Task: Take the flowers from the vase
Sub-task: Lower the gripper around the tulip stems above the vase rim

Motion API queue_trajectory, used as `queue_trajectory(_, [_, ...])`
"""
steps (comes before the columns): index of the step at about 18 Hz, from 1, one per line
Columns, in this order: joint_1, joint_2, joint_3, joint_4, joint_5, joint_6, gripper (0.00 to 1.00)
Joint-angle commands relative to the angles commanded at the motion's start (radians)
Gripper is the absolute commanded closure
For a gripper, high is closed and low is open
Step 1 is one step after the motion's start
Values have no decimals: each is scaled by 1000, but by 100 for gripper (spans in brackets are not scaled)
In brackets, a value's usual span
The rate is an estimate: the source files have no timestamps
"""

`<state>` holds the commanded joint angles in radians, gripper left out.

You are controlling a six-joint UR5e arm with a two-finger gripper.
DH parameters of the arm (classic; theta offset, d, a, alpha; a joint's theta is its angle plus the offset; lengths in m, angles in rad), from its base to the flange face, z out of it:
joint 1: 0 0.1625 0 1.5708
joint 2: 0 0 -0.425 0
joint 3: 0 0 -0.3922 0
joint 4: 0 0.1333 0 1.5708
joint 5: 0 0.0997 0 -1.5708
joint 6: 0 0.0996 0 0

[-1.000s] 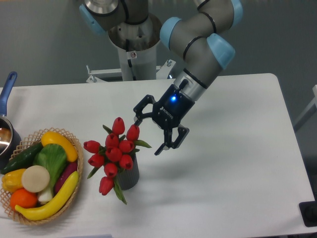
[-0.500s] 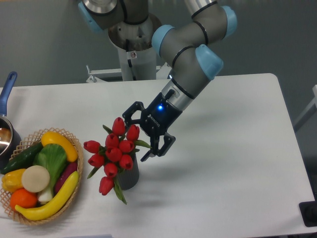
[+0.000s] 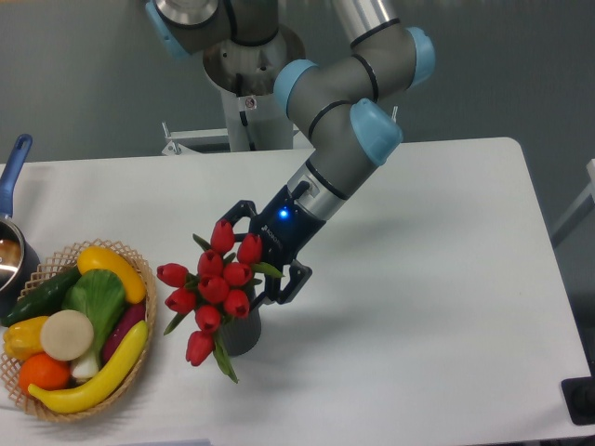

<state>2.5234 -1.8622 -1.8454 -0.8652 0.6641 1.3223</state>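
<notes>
The flowers [image 3: 214, 283], a bunch of red tulip buds with green leaves, stand in the small dark grey ribbed vase [image 3: 240, 333] near the table's front left. My gripper [image 3: 257, 255] is open, its two black fingers spread on either side of the bunch's upper right buds. One fingertip [image 3: 232, 210] is by the top bud, the other [image 3: 284, 295] is just right of the vase's mouth. The buds partly hide the gap between the fingers. Nothing is held.
A wicker basket [image 3: 144, 279] of vegetables stands left of the vase. A pot with a blue handle [image 3: 14, 167] sits at the table's left edge. The arm's base stands behind the table. A black object [image 3: 581, 400] is at the front right corner.
My gripper has moved left and down from right of the bunch until its open fingers straddle the upper right buds. The flowers and vase have not moved.
</notes>
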Motion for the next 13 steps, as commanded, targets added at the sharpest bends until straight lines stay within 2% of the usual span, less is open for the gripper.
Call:
queue_trajectory(7, [-12,-8,3,2,6,-15,0])
queue_trajectory(13, [-12,-6,3,18,-1,-18,4])
